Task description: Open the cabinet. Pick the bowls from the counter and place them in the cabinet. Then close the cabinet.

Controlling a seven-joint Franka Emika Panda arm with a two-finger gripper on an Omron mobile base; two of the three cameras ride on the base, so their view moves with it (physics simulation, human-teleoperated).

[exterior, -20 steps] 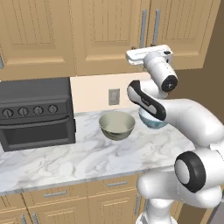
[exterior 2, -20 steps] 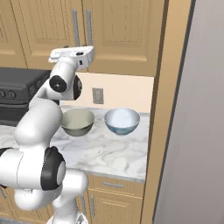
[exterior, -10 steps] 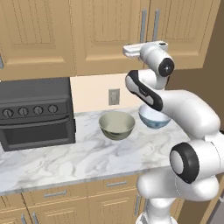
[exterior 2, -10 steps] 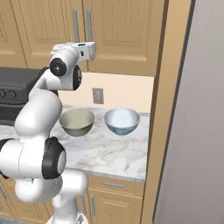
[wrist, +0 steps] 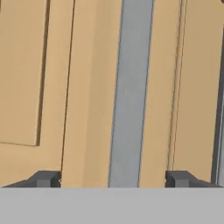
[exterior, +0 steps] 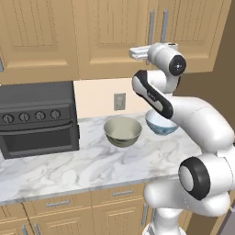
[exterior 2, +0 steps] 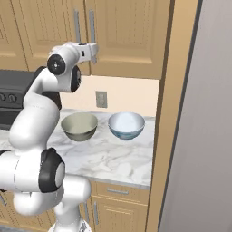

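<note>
I count two bowls (exterior: 123,131) on the table (exterior: 69,167), two doors on the cabinet (exterior 2: 127,36), the left one slightly ajar. My tool (wrist: 113,178) stands wide open, empty, straddling one silver handle (wrist: 131,92).

black oven (exterior: 36,119) left, cream wall with outlet (exterior: 119,101), low drawers (exterior: 59,203) below.

Bowls (exterior: 122,131) on counter (exterior: 69,167) — below cabinet (exterior: 114,32)
</note>
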